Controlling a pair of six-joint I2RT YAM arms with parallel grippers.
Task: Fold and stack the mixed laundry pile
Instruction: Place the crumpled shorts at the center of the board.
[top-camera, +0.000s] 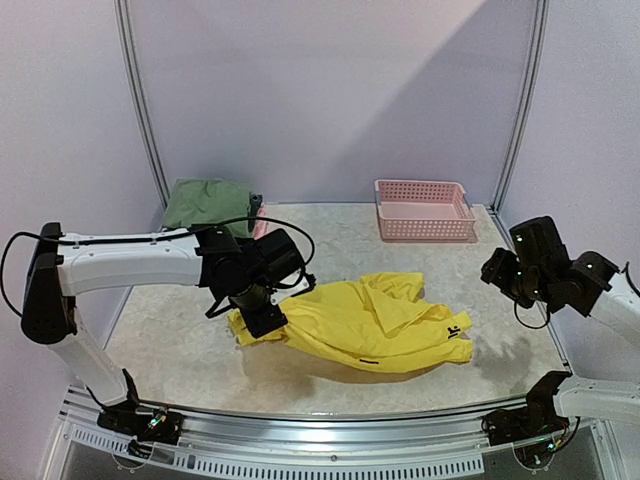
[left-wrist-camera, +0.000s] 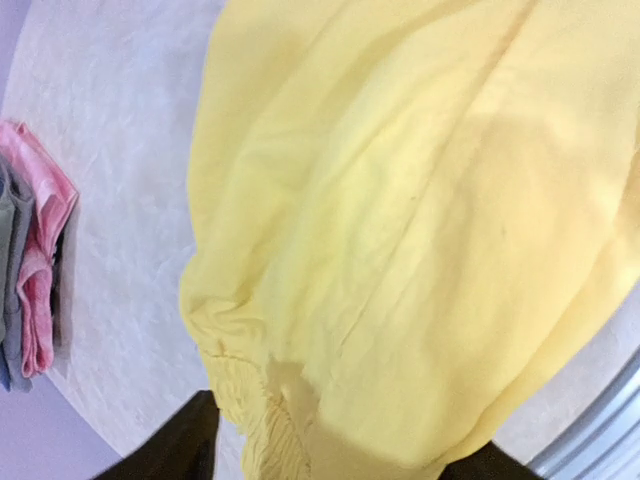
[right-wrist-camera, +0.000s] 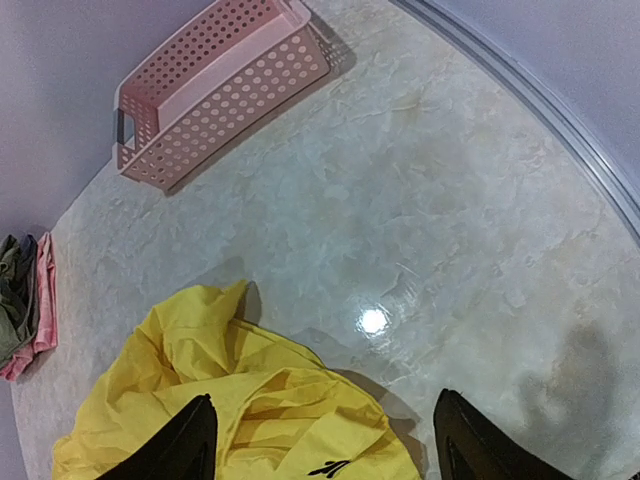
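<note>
Table: a pale marbled tabletop (top-camera: 400, 235) carries everything; both my arms reach in from its near edge.
Task's thing: the bright yellow fabric shorts (top-camera: 360, 325) lie rumpled and unfolded at the middle of the table, long axis running left to right across my front.
Basket: a pink plastic lattice basket (top-camera: 425, 210) stands at the far right, well apart from the shorts and out of the way.
Stack: an olive-green folded garment (top-camera: 205, 203) sits in the far-left corner, with a pink folded cloth (left-wrist-camera: 40, 260) against it.
Left gripper: my left gripper (top-camera: 262, 318) hangs right over the left end of the shorts, fingers spread wide with the gathered waistband between them, not clamped.
Right gripper: my right gripper (right-wrist-camera: 320, 445) is raised off the right end, fingers parted and empty.
Key relation: the left is nearer, I judge; the right must drop down and leftward towards the black-logo end (top-camera: 455, 332).
Obstacles: none between either gripper and the cloth.
</note>
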